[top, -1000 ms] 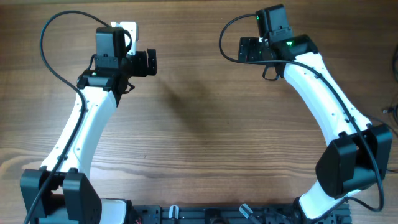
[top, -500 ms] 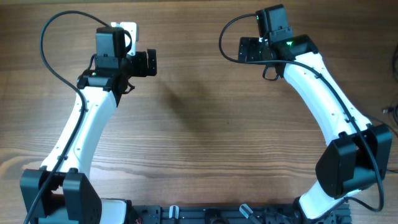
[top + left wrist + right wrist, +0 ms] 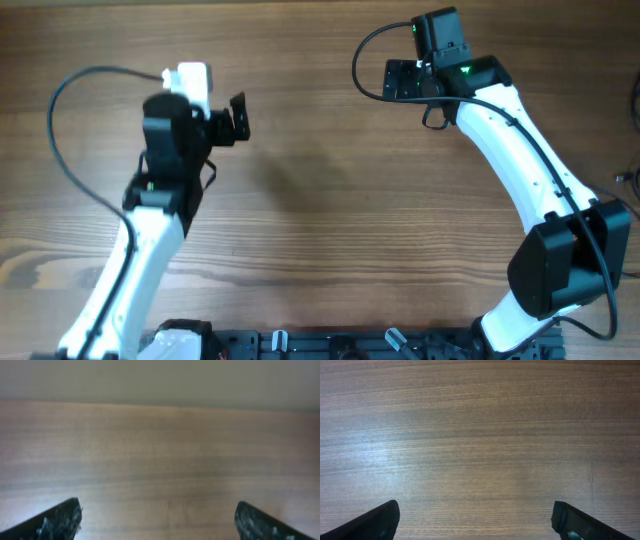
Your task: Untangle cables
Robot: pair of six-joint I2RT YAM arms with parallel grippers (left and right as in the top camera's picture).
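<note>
I see the left gripper (image 3: 157, 512) with its jaws spread wide above the wooden table (image 3: 320, 210), holding nothing. The right gripper (image 3: 475, 512) is spread just as wide and is also empty. I can see the cables along both arms in the overhead view; a thin dark wisp (image 3: 627, 175) at the table's right edge is too small to tell.

Obscured or cropped, both wrist views.
Left wrist view blurred throughout; left pincer (image 3: 157, 517) and right pincer (image 3: 475, 519) show only finger tips, cut by bottom edge. Overhead: left arm (image 3: 130, 260) base cropped; dark strand (image 3: 627, 176) at right edge unidentifiable.
</note>
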